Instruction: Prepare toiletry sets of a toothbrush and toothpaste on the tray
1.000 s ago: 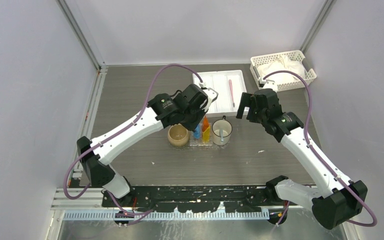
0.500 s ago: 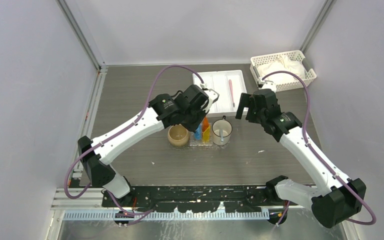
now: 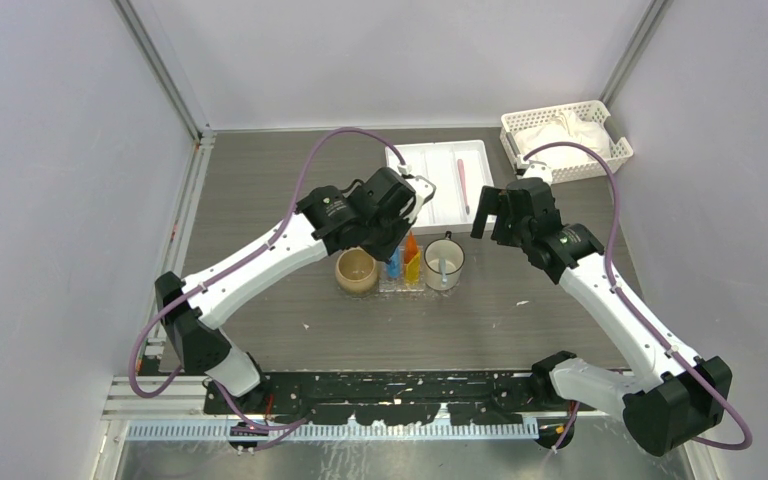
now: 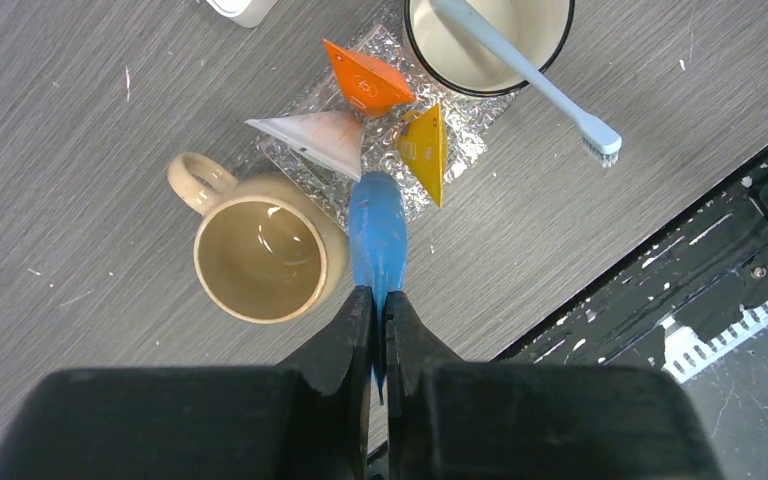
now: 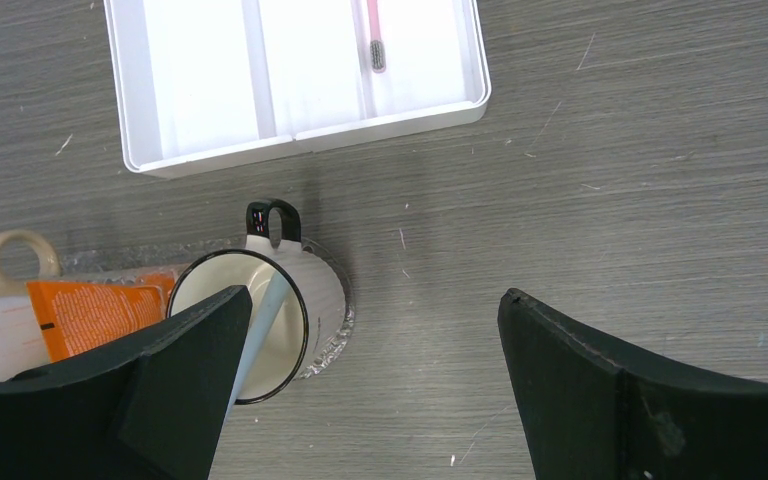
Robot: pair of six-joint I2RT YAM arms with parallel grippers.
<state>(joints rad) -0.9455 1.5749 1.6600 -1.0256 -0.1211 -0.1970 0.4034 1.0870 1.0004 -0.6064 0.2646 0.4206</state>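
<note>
**Left jaws shut on blue toothpaste; right jaws wide and empty**

**Left gripper** (image 4: 380,303): jaws closed to a hairline gap, pinching the flat end of the blue toothpaste tube (image 4: 378,235). The tube runs straight ahead of the jaws. Its far end lies over the near edge of the clear tray (image 4: 472,112); whether it touches the tray cannot be told.
- Just left of the held tube: beige mug (image 4: 260,258), on the end of the tray.
- Ahead-left, on the tray: pale tube (image 4: 312,142).
- Ahead-right, on the tray: yellow toothpaste tube (image 4: 426,150).
- Further ahead, between those two: orange toothpaste tube (image 4: 365,78).
- Furthest ahead-right, at the tray's far side: white mug (image 4: 490,40). A pale blue toothbrush (image 4: 530,75) leans out over its rim, bristles beyond the rim.

**Right gripper** (image 5: 375,300): jaws spread wide, nothing between them.
- By the finger nearer the left arm: the white mug, with the toothbrush handle inside.
- Beyond the jaws: white compartmented tray (image 5: 295,140), with a pink toothbrush (image 5: 372,35) in an end compartment.
- Well apart, at the table's far right corner: white slotted basket (image 3: 565,130).
</note>
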